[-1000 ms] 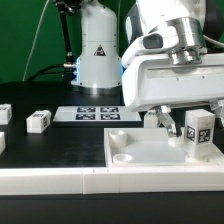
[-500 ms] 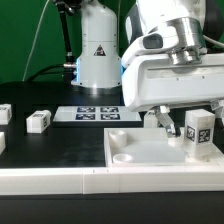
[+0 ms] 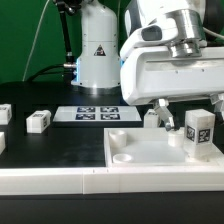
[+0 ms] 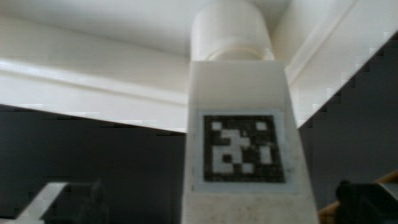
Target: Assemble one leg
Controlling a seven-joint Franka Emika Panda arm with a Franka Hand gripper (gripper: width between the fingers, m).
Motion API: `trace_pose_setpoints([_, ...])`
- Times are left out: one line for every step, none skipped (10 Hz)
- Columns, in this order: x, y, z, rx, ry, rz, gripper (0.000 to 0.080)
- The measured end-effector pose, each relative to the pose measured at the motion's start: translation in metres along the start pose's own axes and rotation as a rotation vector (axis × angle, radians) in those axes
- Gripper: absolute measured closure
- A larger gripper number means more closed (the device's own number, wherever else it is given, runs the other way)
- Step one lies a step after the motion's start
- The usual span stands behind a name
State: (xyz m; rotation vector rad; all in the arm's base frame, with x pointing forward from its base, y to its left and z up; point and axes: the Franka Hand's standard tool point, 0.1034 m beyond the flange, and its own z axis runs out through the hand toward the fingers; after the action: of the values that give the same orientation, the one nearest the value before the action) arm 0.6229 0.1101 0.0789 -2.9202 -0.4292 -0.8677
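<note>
Jaws are spread wide and let go, nothing gripped. In the wrist view the leg stands dead centre between them, tag facing the camera, with a clear gap on both sides. Both fingertips just poke into the bottom corners of the frame, well off the leg.

From the exterior view the leg is upright, just below the jaws and between the two fingers, touching neither. It's standing on the white plate, at the corner directly under the jaws. Can't tell whether it's actually seated in a socket there, since the leg hides that spot. The plate's other near corner, off to the side of the jaws, has a round socket showing as a shallow dimple.

Further out from the jaws on the black surface: the marker board lies flat beyond the plate, and a small white tagged block sits well apart, past the board.
</note>
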Motion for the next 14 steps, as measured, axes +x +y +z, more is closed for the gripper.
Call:
trace_pose_setpoints([0.002,0.002,0.001,0.004,-0.020,0.004,0.0150])
trace_pose_setpoints([0.003,-0.001,0.001,0.028,-0.105,0.004,0.0150])
trace_pose_setpoints([0.009,-0.002,0.000,0.045,-0.162,0.004,0.0150])
trace_pose_setpoints([0.004,-0.006,0.002,0.072,-0.263,0.010,0.0150])
trace_pose_setpoints([0.004,-0.009,0.000,0.100,-0.368,0.018,0.0150])
trace_pose_setpoints([0.006,-0.011,-0.002,0.120,-0.446,0.019,0.0150])
trace_pose_setpoints([0.007,-0.012,-0.001,0.133,-0.487,0.019,0.0150])
trace_pose_setpoints([0.000,-0.015,-0.003,0.157,-0.572,0.014,0.0150])
trace_pose_setpoints([0.007,-0.011,0.001,0.145,-0.521,0.014,0.0150])
trace_pose_setpoints([0.005,-0.012,0.002,0.144,-0.520,0.014,0.0150])
trace_pose_setpoints([0.005,-0.012,0.002,0.144,-0.520,0.014,0.0266])
trace_pose_setpoints([0.005,-0.012,0.002,0.144,-0.520,0.014,0.0403])
trace_pose_setpoints([0.005,-0.010,0.002,0.142,-0.520,0.015,0.0403])
trace_pose_setpoints([0.005,-0.009,0.002,0.140,-0.520,0.017,0.0502])
